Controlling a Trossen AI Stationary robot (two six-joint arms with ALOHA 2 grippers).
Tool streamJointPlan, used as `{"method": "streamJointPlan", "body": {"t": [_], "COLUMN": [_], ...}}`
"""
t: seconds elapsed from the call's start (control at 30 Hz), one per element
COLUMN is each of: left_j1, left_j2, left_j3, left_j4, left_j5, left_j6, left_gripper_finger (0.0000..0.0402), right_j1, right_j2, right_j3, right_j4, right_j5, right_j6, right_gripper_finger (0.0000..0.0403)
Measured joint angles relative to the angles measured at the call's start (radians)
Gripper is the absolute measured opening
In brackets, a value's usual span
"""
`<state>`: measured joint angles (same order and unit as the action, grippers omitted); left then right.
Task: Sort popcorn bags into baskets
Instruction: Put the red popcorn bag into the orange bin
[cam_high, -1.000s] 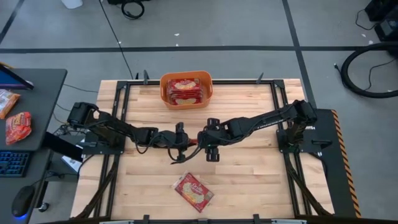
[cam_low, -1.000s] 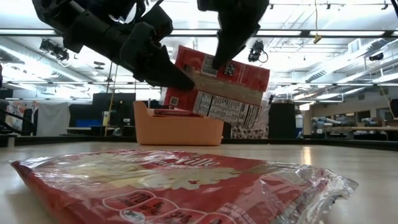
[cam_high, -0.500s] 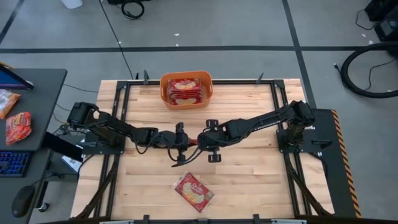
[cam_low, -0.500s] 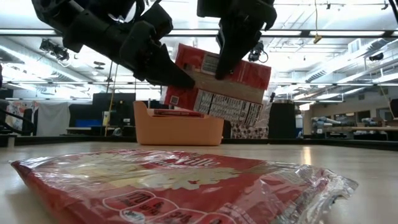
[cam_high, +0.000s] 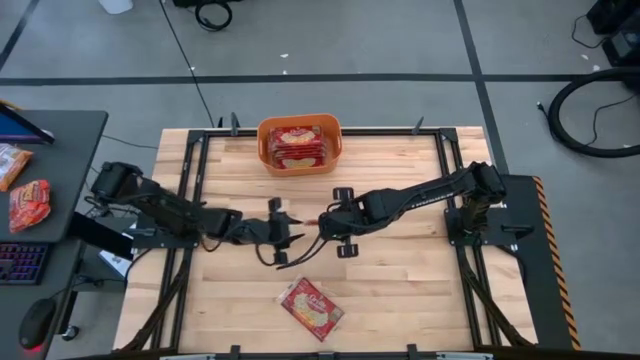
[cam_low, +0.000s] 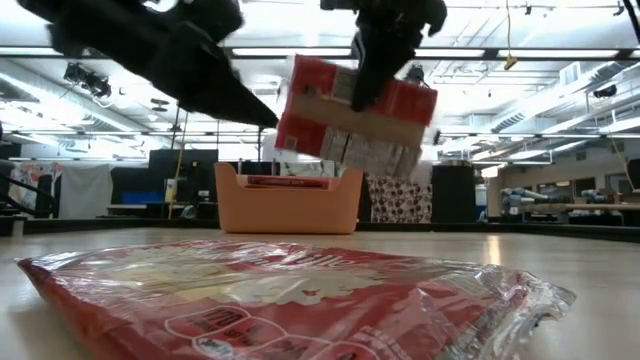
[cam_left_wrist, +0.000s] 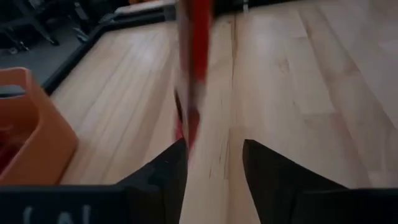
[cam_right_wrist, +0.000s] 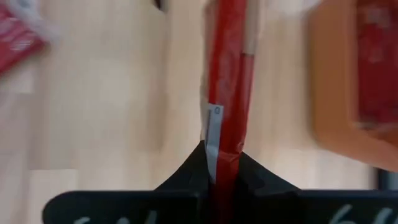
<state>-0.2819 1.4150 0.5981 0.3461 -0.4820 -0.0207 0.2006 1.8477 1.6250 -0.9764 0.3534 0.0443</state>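
A popcorn bag hangs in the air above the middle of the table, pinched along its upper edge by the right gripper, whose fingers are clamped narrow on the packet; the right wrist view shows the red edge wedged straight between them. The left gripper sits just beside it on the left, its fingers parted with the packet's edge ahead of the gap and, as far as the left wrist view shows, not pressed by either finger. The orange basket stands at the far edge of the table, well apart from the held bag, with several red packets already lying inside. Another popcorn bag lies flat on the wood near the front edge, still to be sorted. The main risk from here appears to be the grip itself: the bag is held by one thin edge and hangs tilted, so a quick swing toward the basket could make the slick wrapper slip out or twist. The left fingers are also close enough to snag the bag if the right arm moves off before they are clear, and a tilted bag might catch the basket's flared rim rather than dropping in.
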Motion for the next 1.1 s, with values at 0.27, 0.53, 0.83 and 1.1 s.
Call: {"method": "streamJointPlan", "body": {"t": [0.27, 0.53, 0.83, 1.1], "left_j1": [-0.037, -0.043, -0.043, -0.042], "left_j2": [-0.208, -0.338, -0.358, -0.357], "left_j3": [-0.154, -0.234, -0.246, -0.246], "left_j4": [-0.001, -0.007, 0.007, 0.048], "left_j5": [-0.065, -0.064, -0.046, -0.046], "left_j6": [-0.053, -0.078, -0.084, -0.078], "left_gripper_finger": [0.0162, 0.0162, 0.0162, 0.0162], "right_j1": [-0.024, -0.130, -0.252, -0.297], "right_j2": [-0.002, -0.002, -0.002, -0.002], "right_j3": [0.091, 0.091, 0.091, 0.090], "right_j4": [-0.048, 0.130, 0.354, 0.465], "right_j5": [0.172, 0.219, 0.118, 0.079], "right_j6": [-0.074, -0.250, -0.400, -0.450], "right_gripper_finger": [0.0028, 0.0028, 0.0030, 0.0030]}}
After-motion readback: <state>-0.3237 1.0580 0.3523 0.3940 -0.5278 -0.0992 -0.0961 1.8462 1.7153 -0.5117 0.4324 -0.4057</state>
